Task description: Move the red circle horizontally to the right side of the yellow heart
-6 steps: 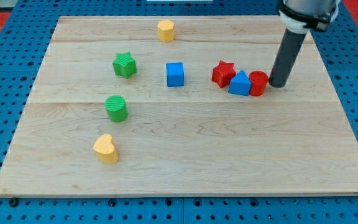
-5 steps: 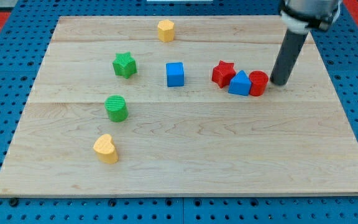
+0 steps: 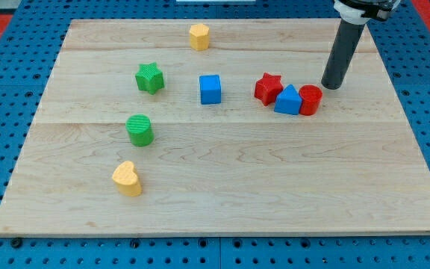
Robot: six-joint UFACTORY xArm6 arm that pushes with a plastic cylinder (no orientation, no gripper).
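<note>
The red circle (image 3: 310, 99) is found on the view's right half of the tabletop (image 3: 275, 187), pressed against the right side of a blue triangle (image 3: 287, 100), which in turn touches a red star (image 3: 269, 88). The yellow heart (image 3: 128, 178) lies well apart, near the view's lower left. No claw is fitted to this arm, so no released or clenched state can be told; only my tip (image 3: 331, 87) is seen, just beside the red circle at its upper right, seemingly apart from it.

The task appears not yet begun: the red circle is far above the heart's row and must be brought down the view to it. From here, several faults can be expected. If the circle is pushed leftward from the present side, the triangle and star would be driven along with it, since the three are packed in a line. If the circle is struck off-centre, it could be expected to roll round the rod and slip away. A push carried too far toward the heart could knock the heart itself, or the green cylinder (image 3: 139, 129) above it. The green star (image 3: 149, 77), blue cube (image 3: 210, 89) and yellow hexagon (image 3: 198, 36) are judged clear of a sensible path.
</note>
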